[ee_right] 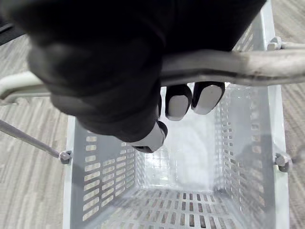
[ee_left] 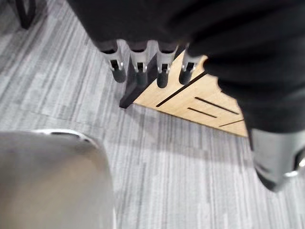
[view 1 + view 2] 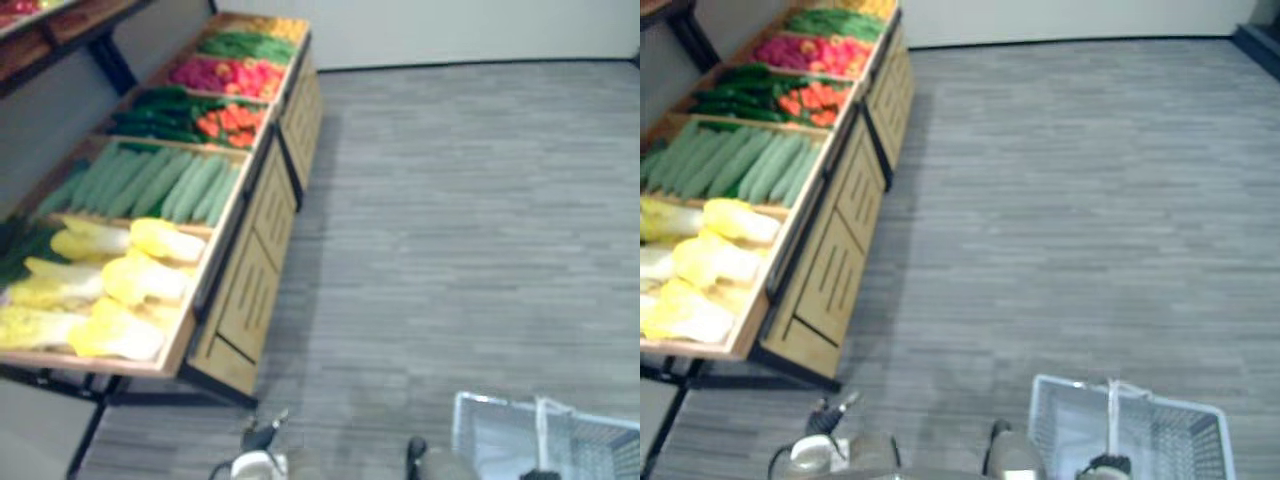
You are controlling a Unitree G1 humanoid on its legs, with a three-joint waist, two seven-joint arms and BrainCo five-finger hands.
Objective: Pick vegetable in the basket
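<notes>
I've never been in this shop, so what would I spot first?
Probably the long wooden vegetable stand on the left, its nearest bin full of yellow-white cabbages, with pale green long vegetables in the next bin. Then the grey plastic basket with holes, empty, at lower right, its handle gripped by the robot's right hand.

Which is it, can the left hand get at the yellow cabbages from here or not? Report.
Probably not yet. The left hand hangs open, low by the wooden front of the stand, while the cabbages lie up in its nearest bin. Nothing covers them; it likely needs raising and a step closer.
</notes>
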